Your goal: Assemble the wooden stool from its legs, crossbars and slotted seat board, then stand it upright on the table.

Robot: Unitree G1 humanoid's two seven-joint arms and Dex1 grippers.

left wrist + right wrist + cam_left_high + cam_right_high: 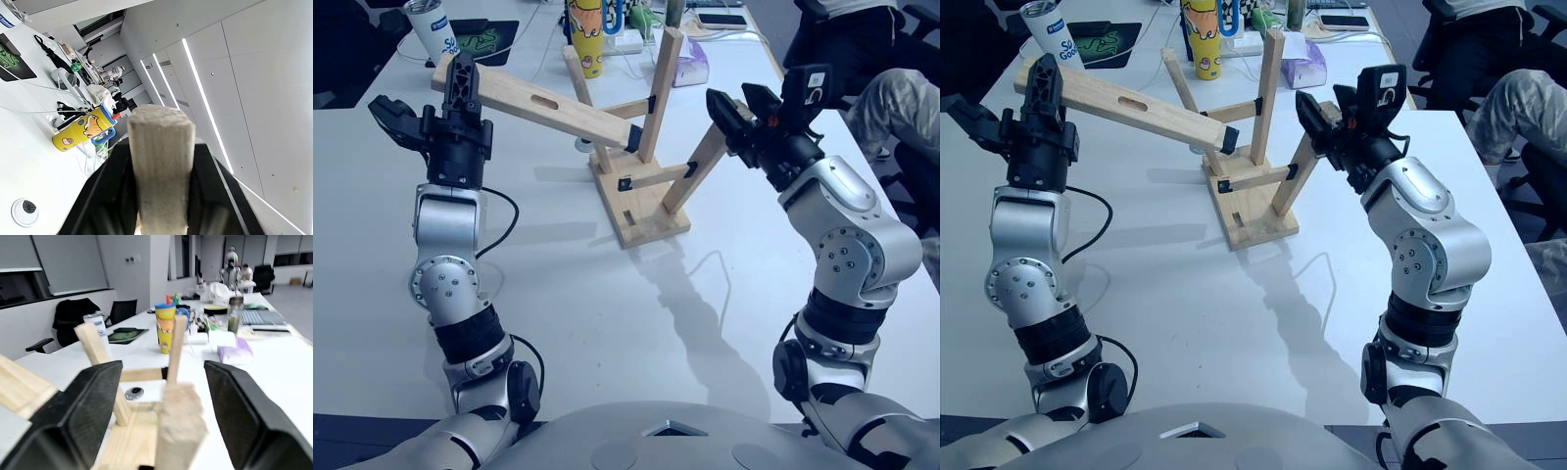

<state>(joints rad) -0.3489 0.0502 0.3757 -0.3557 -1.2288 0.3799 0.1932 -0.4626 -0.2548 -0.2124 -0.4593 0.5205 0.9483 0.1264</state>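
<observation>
Stool sits upside down toward the table's [607, 323] far edge, seat board [646, 227] flat, three legs and crossbars [651, 179] fitted; left gripper [462, 83] clenched on the slotted fourth leg [558, 108]; right gripper [739, 100] spread loose around an upright leg [695, 171]; seating and righting apparently remain

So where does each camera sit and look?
Left eye view: on the head, looking down at the table and half-built stool; both arms show.
Right eye view: beside it, same scene.
Left wrist view: up along the wooden bar in the left gripper, toward the ceiling.
Right wrist view: out through the open right gripper, over the stool.
Wrist views share the yellow cup.
</observation>
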